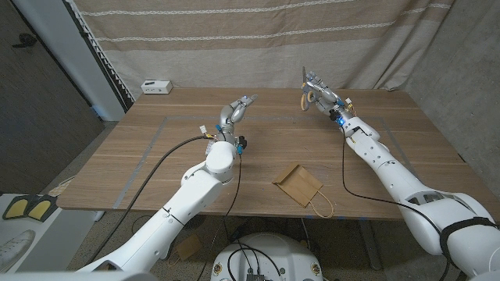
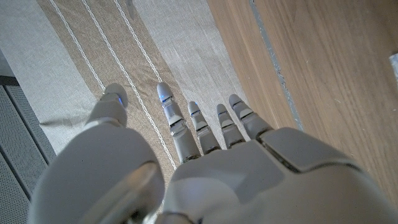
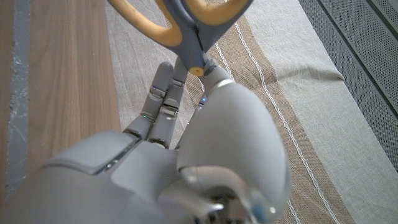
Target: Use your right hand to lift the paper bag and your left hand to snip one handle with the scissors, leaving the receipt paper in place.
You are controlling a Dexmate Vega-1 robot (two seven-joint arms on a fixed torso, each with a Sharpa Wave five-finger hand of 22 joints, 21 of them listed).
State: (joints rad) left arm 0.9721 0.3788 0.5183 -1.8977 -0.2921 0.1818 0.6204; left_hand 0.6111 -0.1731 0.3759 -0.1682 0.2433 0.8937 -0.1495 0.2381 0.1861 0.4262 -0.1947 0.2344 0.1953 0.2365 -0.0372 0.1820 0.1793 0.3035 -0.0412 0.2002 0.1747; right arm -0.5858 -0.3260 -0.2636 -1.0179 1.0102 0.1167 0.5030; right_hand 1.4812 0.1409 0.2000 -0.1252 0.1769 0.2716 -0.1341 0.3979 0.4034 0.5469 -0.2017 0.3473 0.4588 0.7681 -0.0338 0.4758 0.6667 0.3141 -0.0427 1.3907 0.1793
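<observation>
- A wooden table (image 1: 156, 156) fills the middle of the room, its top in warm brown planks with faint pale tape lines marked on it
- Behind it hangs a beige curtain (image 1: 258, 39) with thin white stripes running across, its cloth reaching down to the table's far edge
- A small white box (image 1: 156, 87) sits at the far left corner of the table
- To the left stands a dark grey panel (image 1: 39, 94) with a pale frame edge leaning beside it
- The floor (image 1: 86, 234) is grey and speckled
- A yellow and black pedal (image 1: 31, 208) lies on the floor at the left, near the table's front corner
- Light is even and soft, with no hard shadows
</observation>
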